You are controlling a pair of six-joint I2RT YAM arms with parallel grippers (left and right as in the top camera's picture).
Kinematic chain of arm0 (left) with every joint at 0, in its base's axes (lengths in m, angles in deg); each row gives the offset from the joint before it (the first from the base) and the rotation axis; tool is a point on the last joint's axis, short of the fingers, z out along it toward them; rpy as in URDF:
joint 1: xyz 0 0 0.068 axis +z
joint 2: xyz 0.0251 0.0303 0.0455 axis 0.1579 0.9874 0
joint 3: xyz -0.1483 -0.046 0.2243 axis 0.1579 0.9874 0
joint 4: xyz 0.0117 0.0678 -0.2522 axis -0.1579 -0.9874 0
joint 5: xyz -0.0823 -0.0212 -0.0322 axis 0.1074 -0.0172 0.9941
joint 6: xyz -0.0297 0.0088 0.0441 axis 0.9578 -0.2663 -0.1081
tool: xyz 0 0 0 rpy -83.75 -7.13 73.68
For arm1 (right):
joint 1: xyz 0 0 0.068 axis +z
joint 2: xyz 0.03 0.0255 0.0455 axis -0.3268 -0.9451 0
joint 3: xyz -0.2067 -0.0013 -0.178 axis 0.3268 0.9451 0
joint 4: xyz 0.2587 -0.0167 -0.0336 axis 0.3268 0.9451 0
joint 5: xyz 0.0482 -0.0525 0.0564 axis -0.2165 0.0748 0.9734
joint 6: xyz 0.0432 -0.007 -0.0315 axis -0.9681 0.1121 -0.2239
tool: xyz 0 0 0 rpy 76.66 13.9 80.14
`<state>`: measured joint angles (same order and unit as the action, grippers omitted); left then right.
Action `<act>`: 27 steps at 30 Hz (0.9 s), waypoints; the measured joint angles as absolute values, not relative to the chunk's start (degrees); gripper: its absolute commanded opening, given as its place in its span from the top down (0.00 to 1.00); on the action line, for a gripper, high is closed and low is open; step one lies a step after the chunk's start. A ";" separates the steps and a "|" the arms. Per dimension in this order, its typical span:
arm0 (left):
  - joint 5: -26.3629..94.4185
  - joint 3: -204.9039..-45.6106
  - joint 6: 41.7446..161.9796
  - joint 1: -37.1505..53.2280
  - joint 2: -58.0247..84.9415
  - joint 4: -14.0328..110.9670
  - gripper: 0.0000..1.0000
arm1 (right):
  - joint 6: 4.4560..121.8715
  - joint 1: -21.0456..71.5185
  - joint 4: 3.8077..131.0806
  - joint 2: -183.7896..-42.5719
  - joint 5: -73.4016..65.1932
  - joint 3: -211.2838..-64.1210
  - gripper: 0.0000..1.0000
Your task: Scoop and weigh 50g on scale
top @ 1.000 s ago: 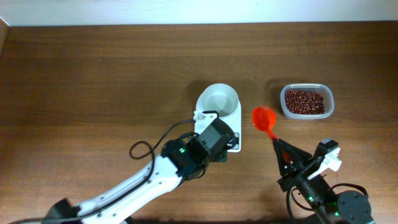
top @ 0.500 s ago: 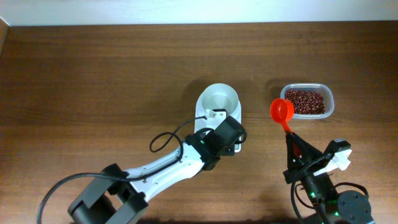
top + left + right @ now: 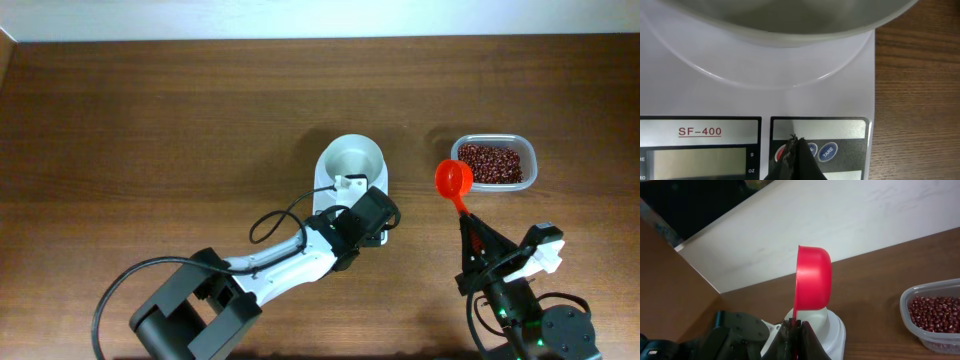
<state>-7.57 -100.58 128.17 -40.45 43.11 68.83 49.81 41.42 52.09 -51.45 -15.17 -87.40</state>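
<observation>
1. The scale (image 3: 326, 186) sits in the middle of the worktop (image 3: 150, 130). A round white bowl (image 3: 351, 160) rests on top of it.
2. The scale looks like hard, smooth plastic, so I think it is light and can slide if it gets pushed hard. The bowl seems only to sit loose on top and may tip.
3. I think the best way is a soft, straight-down poke on its buttons. To move it, hold the flat body by its two sides, not by the bowl.
4. The left claw (image 3: 795, 155) is squeezed tight with nothing in it. Its tip points at the button strip on the front of the scale. I cannot tell if it touches.
5. The right claw (image 3: 796, 330) is closed on the handle of the red scoop (image 3: 814, 285). The scoop is up in the air, just beside the clear tub of beans (image 3: 492, 163). It looks stiff and light.
6. The scale front says "SF-400". Next to the little window are "g" and "oz". The window shows no numbers. One of the round buttons says "TARE".
</observation>
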 measured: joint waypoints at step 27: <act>-8.75 -100.69 134.46 -40.45 44.27 67.80 1.00 | 49.81 41.42 52.68 -51.45 -15.17 -87.40 0.96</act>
<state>-8.75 -100.69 134.46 -40.45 44.27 67.80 49.81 41.42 52.68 -51.45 -15.17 -87.40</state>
